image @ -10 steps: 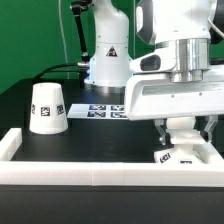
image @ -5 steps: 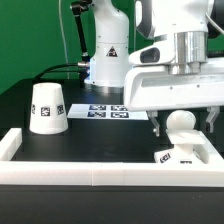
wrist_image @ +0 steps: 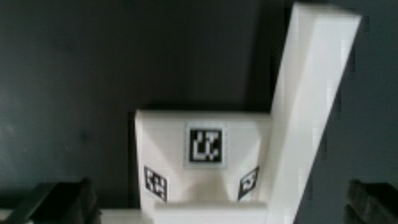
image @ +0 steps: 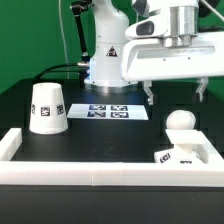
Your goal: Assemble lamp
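Note:
The white ball bulb (image: 180, 123) stands upright on the flat square base (image: 182, 156) at the exterior view's right, in the corner of the rail. My gripper (image: 176, 95) is open and empty, raised above the bulb and apart from it. The tapered shade (image: 46, 108) stands mouth down on the black table at the exterior view's left. In the wrist view the tagged base (wrist_image: 199, 150) lies below my gripper (wrist_image: 217, 205), with the dark fingertips (wrist_image: 63, 200) spread wide to either side.
A long white border rail (image: 90, 172) runs along the table's front and sides; it also shows in the wrist view (wrist_image: 317, 90). The marker board (image: 110, 111) lies flat behind, at the foot of the arm's white pedestal (image: 105, 60).
My gripper has let go of the bulb and risen up and away. The bulb stays upright on the base. The shade has not moved.

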